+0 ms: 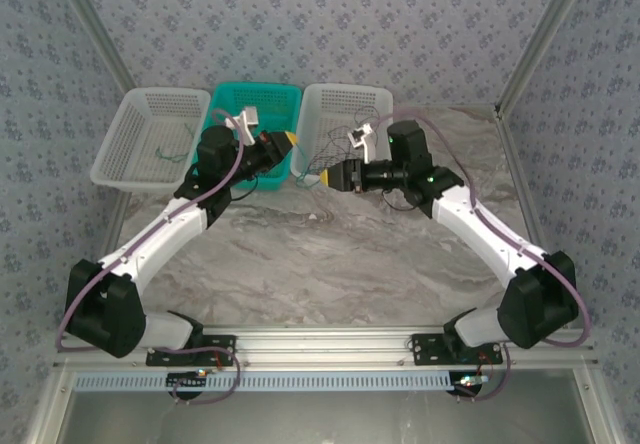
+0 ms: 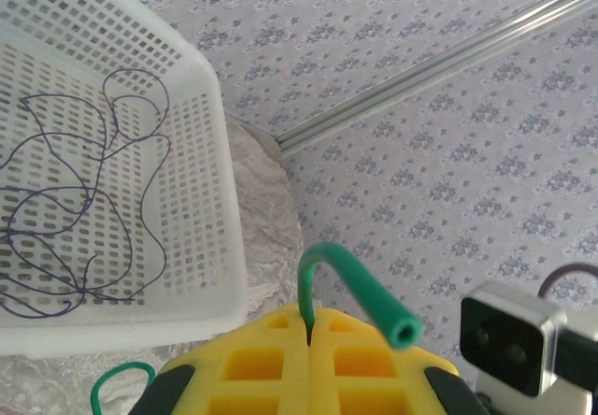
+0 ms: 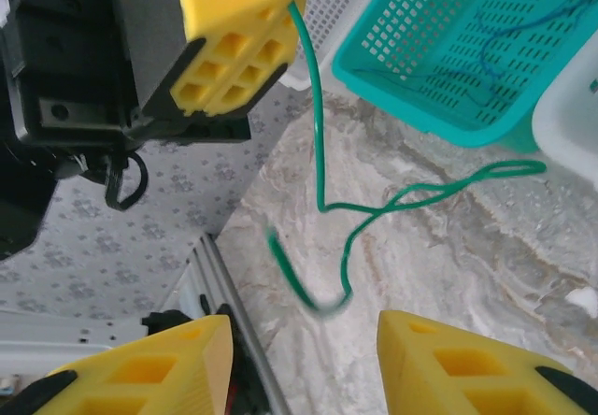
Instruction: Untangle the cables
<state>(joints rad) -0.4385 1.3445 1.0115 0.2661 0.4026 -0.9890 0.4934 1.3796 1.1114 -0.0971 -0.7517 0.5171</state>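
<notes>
Yellow left claw [image 2: 310, 329] tight on thin, wavy green cable [image 2: 364, 291]; right claw [image 3: 304, 340] agape.

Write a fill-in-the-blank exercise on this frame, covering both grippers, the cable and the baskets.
1. The left gripper is ____ on the green cable.
2. The right gripper stands ____, holding nothing.
3. The middle basket of the three in the row is ____ in colour.

Missing words: shut; open; teal
</notes>
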